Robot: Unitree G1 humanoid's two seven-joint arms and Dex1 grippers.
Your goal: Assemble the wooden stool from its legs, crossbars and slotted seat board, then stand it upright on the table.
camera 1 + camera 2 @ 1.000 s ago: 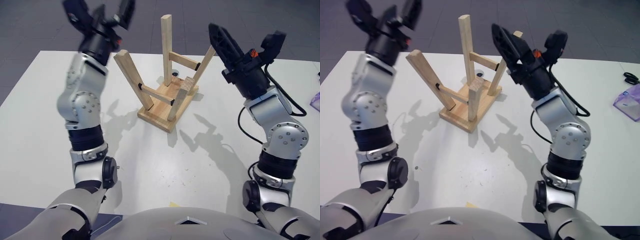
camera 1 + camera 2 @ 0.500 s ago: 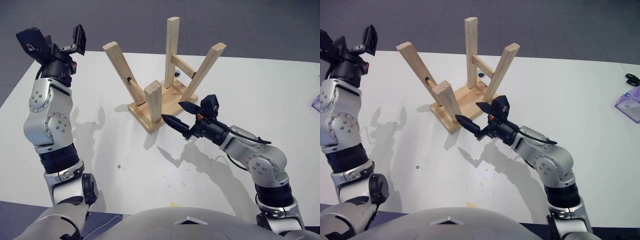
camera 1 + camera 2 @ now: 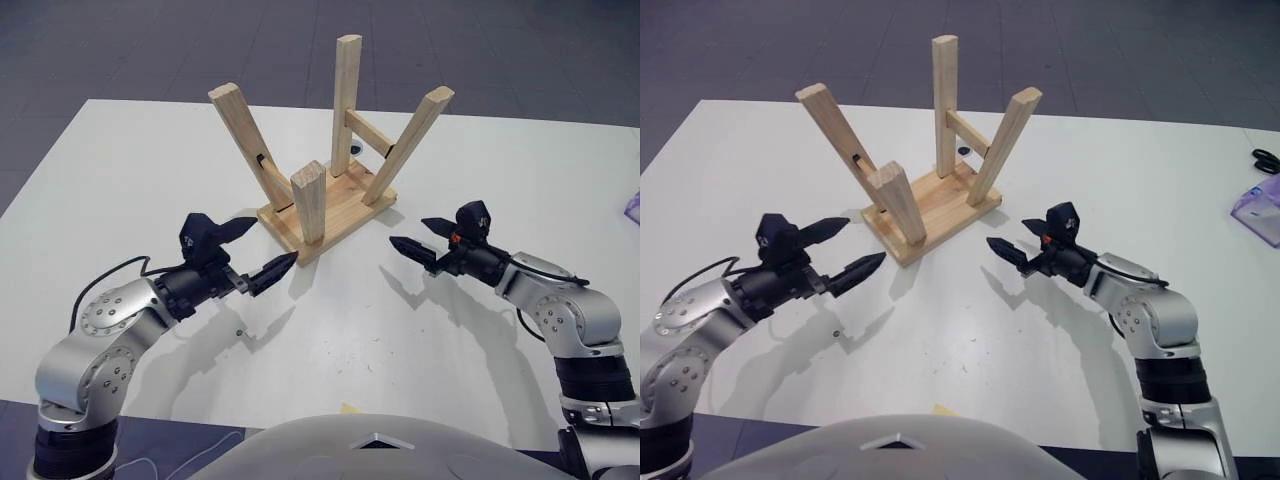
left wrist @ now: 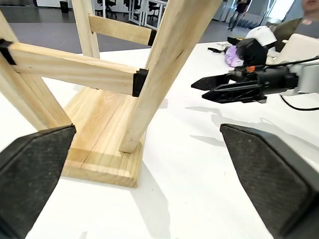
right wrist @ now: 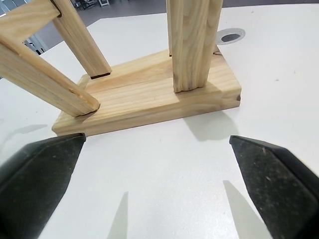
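Stool (image 3: 325, 190) assembled, seat down on the table (image 3: 120, 170); my left pincer (image 3: 276, 238) and right pincer (image 3: 406, 231) gape wide, empty. Only flipping it upright is left, I reckon.

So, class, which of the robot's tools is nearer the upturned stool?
Left. The left tool sits open just off the near corner of the stool; the right tool, also open, hangs farther off its right side.
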